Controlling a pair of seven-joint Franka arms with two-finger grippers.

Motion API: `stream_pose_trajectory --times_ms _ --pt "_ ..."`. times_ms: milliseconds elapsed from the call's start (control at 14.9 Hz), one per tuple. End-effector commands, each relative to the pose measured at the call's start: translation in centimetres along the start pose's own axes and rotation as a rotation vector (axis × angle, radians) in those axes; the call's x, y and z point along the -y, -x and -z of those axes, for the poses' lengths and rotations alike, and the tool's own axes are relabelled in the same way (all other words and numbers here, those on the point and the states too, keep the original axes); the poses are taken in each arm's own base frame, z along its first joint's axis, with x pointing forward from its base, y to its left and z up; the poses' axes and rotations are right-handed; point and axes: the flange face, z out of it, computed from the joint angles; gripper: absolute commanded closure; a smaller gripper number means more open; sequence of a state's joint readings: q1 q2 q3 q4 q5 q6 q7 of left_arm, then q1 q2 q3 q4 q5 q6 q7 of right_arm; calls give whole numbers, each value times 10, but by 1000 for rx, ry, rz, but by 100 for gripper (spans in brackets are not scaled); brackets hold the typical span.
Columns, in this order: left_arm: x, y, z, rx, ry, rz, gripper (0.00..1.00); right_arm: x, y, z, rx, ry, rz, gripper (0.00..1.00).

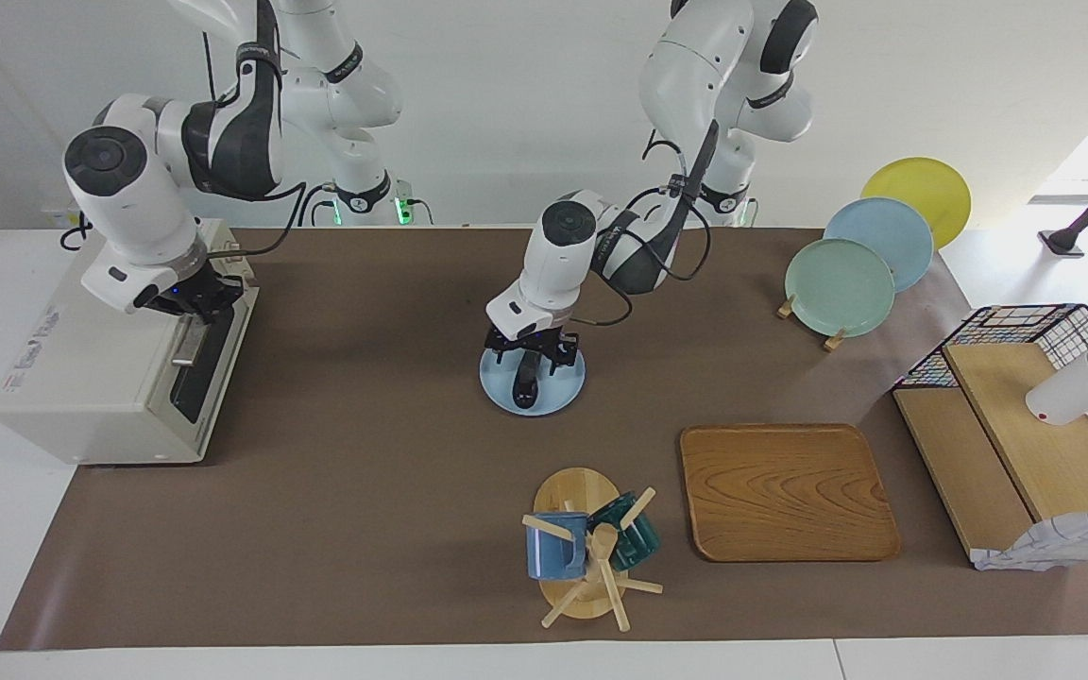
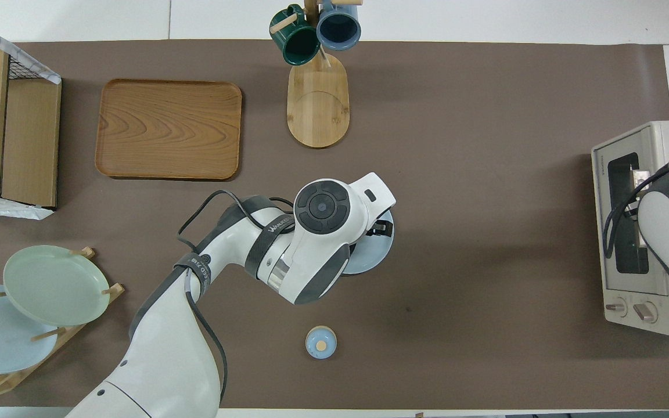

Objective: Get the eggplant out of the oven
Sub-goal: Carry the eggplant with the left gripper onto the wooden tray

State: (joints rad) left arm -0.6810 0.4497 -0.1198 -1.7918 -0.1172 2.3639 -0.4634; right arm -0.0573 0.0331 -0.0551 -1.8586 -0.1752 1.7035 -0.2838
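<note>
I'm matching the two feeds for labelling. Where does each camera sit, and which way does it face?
Facing view: high across the table, looking toward both arms; left gripper is open around the eggplant on the blue plate, right gripper at the oven door.
Overhead view: above the robots' end, looking steeply down; the left arm hides its gripper, the right arm shows at the edge.
Shared: oven, plate, wooden tray, mug tree.

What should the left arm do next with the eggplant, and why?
Probably close the left gripper on the eggplant and lift it: it lies between the open fingers on the blue plate, out of the oven, where the right gripper is at the door.
</note>
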Motion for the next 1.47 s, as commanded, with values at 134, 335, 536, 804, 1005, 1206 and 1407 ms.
stream_pose_trajectory --times_ms 134,335,536,804,1005,1206,1407 --pt "2 5 -3 -16 6 22 15 -1 15 85 -117 -96 -28 0" --pt "3 5 -3 -10 2 23 73 9 21 92 -124 -127 -58 0" --pt "9 0 1 -3 -1 31 100 11 23 90 -105 -137 -101 0" --pt "52 -26 66 -1 -11 87 100 36 18 103 -105 -110 -72 0" --pt "111 -56 129 8 -20 152 100 51 26 123 -126 -92 -72 0" --pt "199 -90 163 11 -24 177 100 52 27 120 -112 -99 -119 0" --pt "289 -104 173 -24 -29 203 100 41 29 118 -116 -116 -140 0"
